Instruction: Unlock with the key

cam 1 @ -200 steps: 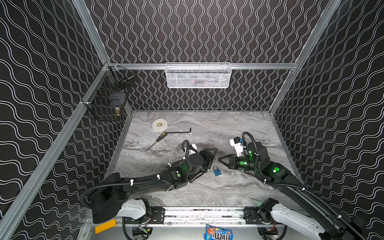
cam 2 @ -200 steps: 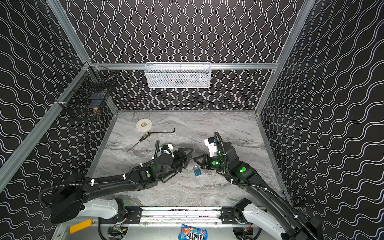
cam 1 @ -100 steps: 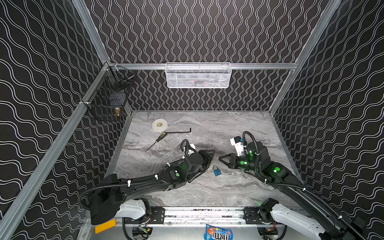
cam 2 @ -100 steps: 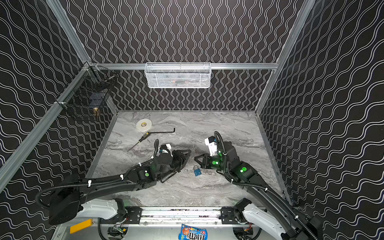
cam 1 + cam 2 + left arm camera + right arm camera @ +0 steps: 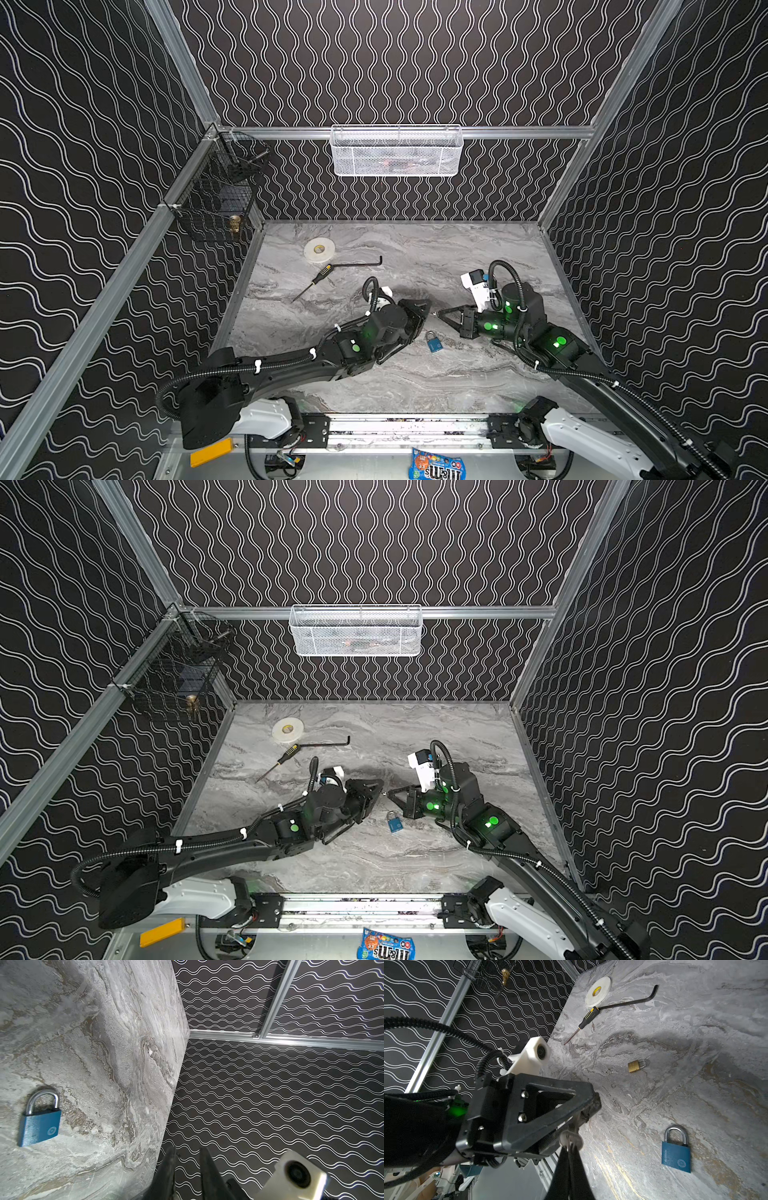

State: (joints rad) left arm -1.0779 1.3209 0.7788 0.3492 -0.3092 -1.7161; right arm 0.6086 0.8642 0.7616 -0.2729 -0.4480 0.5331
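**Colours on my remote feed**

Walls (image 5: 374, 62) are black with white wavy lines, and the tabletop (image 5: 457, 249) is grey marble swirls. I see a blue padlock (image 5: 434, 343), a brass padlock (image 5: 636, 1066) and a silver key (image 5: 570, 1139). Tape roll (image 5: 319, 250) is white with a yellow core, the screwdriver (image 5: 322, 274) handle is black and yellow, hex key (image 5: 357, 263) black. Left claw (image 5: 427, 306) and right claw (image 5: 440, 312) are plain black, with green lights (image 5: 560, 341) behind them.

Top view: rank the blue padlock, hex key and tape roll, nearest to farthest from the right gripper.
From the right gripper:
1. blue padlock, close by, toward the front.
2. hex key, back and to the left.
3. tape roll, farther back left, beyond the hex key.
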